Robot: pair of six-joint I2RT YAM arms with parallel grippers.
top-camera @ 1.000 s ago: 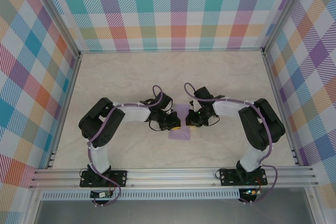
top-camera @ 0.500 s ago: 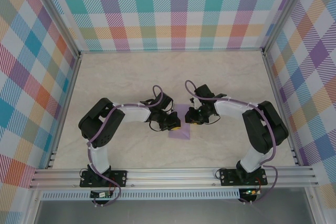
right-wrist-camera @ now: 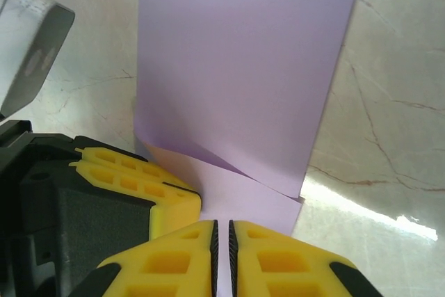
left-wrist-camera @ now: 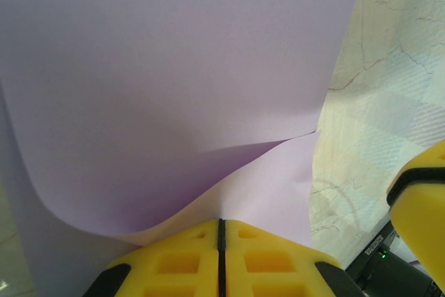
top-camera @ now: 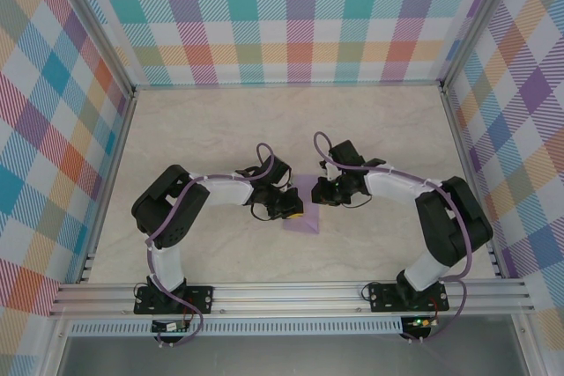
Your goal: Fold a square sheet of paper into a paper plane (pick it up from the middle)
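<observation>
Left gripper (left-wrist-camera: 221, 226) is closed, pinching the left edge of the half-folded square sheet of paper (right-wrist-camera: 243, 67); right gripper (right-wrist-camera: 222, 227) holds nothing.

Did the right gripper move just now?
Yes. The right gripper slid a little farther from the front rail, toward the back wall.

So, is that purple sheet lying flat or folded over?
Folded over: the sheet shows one layer doubled back over another, its bend rounded, not creased.
</observation>
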